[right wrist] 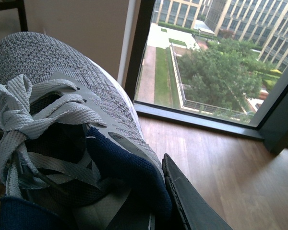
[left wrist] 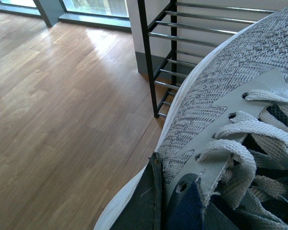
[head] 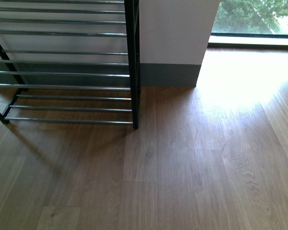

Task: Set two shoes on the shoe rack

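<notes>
Sneakers carried, one in each pincer.
Left pincer [left wrist: 169, 199] pinches the grey sneaker [left wrist: 230, 72] by its collar above the floor [left wrist: 62, 120], near the shoe rack [head: 133, 62]; right pincer [right wrist: 159, 211] pinches the second sneaker [right wrist: 48, 62] likewise. Such an edge hold could slip, or a sole could tip between the chrome bars [head: 67, 73].

Wood plank floor [head: 182, 167], white wall [head: 173, 28] with grey skirting [head: 170, 75], sunlit window [head: 254, 17], trees [right wrist: 221, 72] outside.

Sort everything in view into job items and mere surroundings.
Job: grey knit white-laced sneaker at the left wrist; matching grey knit sneaker at the right wrist; black-framed chrome-bar shoe rack.
Surroundings: brown wood-plank floor; white wall; dark-framed glass window.
</notes>
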{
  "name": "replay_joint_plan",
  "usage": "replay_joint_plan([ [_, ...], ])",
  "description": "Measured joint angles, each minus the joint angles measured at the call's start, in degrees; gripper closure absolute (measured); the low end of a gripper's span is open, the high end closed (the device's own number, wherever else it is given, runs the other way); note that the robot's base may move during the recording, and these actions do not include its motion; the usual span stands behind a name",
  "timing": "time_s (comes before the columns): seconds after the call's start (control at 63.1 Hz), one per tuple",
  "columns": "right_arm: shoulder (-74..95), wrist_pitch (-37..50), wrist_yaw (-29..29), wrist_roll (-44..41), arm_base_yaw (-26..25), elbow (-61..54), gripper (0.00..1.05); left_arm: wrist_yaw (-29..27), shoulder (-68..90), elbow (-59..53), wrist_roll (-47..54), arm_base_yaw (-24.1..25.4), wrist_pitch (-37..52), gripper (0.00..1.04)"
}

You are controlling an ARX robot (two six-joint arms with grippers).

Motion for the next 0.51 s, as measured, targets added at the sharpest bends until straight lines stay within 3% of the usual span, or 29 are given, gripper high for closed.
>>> replay_joint_plan([
  [0.507,0.0,0.0,0.1,0.0,0.0,-0.1,1.04,0.2,0.1,0.0,0.0,0.0,0.0,1.04],
])
